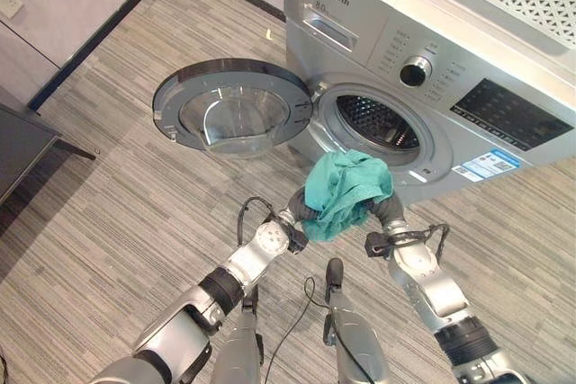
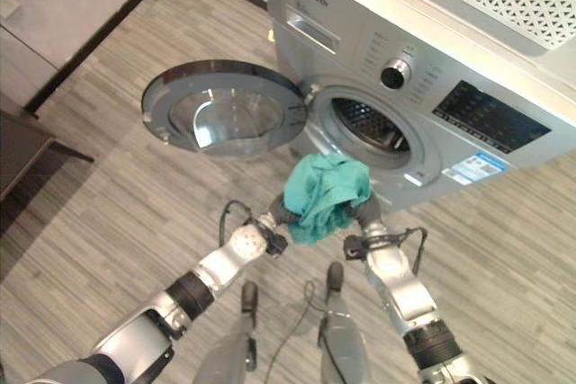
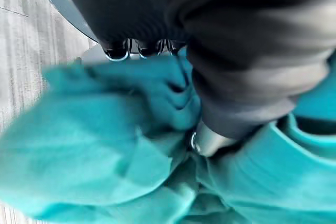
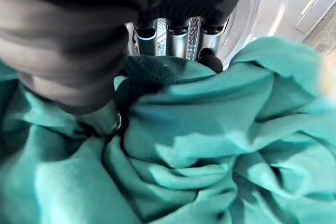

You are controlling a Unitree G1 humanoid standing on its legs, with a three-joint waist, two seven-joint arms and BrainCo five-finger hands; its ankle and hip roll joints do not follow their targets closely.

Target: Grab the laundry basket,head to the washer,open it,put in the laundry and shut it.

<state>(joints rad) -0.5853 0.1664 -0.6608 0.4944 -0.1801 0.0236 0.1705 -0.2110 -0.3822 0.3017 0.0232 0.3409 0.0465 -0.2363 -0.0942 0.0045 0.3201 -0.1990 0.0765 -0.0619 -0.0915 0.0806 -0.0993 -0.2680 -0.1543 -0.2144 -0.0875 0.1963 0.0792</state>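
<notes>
— What does the right wrist view give, close up?
— The right hand (image 4: 173, 35), its dark ribbed cover in one corner and its silver fingers (image 4: 192, 34) in a row beside it, their dark tips sunk into a bunched teal cloth (image 4: 210, 145).
— And the thumb?
— It presses into the cloth apart from the fingers, so the hand pinches the fabric between them.
— How does the cloth lie?
— In thick folds, crumpled against the palm.
— Anything past the fingers?
— The pale curved rim of the washer (image 4: 265, 9), just behind the cloth.
</notes>
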